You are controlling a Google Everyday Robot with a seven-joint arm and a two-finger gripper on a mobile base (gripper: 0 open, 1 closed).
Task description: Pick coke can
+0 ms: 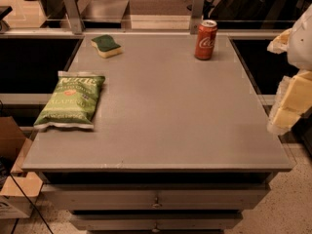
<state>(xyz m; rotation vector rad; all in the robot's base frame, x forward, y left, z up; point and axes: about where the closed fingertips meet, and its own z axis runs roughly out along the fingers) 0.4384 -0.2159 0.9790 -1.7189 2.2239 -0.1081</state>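
Coke can (205, 39) stands upright near the far right corner of the grey table (170, 116), well apart from the green chip bag (70, 101) at left, the gripper (291, 103) beside the table's right edge, open and empty, and the sponge (106, 46) far left.

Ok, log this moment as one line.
coke can: upright, far right of table, untouched | pincer: right edge of view, beside table, apart from coke can | chip bag: flat, left side | sponge: far left
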